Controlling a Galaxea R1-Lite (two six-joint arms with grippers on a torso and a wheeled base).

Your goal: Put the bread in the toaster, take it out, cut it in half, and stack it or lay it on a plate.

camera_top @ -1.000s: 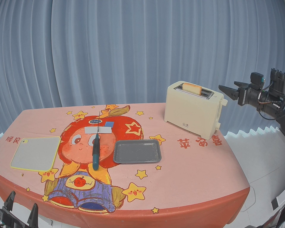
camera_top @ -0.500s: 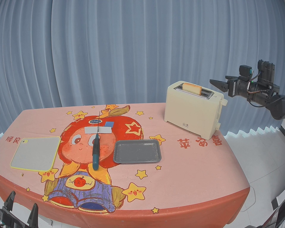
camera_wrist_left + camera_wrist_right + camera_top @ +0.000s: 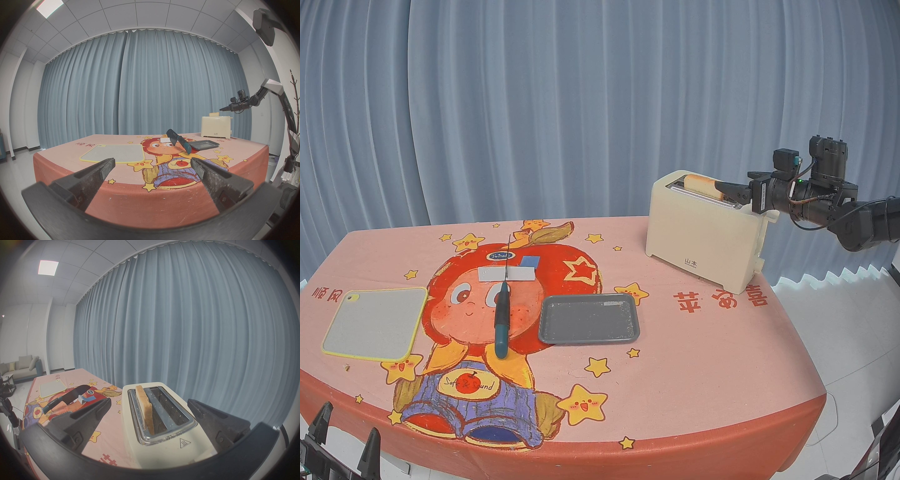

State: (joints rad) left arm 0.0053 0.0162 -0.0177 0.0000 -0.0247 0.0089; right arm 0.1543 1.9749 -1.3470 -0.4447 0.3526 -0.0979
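The toaster (image 3: 706, 234) is cream, the bread (image 3: 704, 185) golden, the tray (image 3: 589, 319) grey, the tablecloth (image 3: 706, 362) pink with stars.

Lower part of bread (image 3: 702, 185) hid in toaster (image 3: 700, 234); left gripper (image 3: 349, 421) cropped at btm edge

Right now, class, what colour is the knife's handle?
The knife handle is teal; the head view shows it best.

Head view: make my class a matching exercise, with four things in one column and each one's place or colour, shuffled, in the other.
1 bread
2 knife
3 cutting board
4 tray

A grey, middle of the table
B standing in the toaster slot
C yellow-rimmed, at the table's left
D teal handle, left of the tray

Pairs: 1-B, 2-D, 3-C, 4-A
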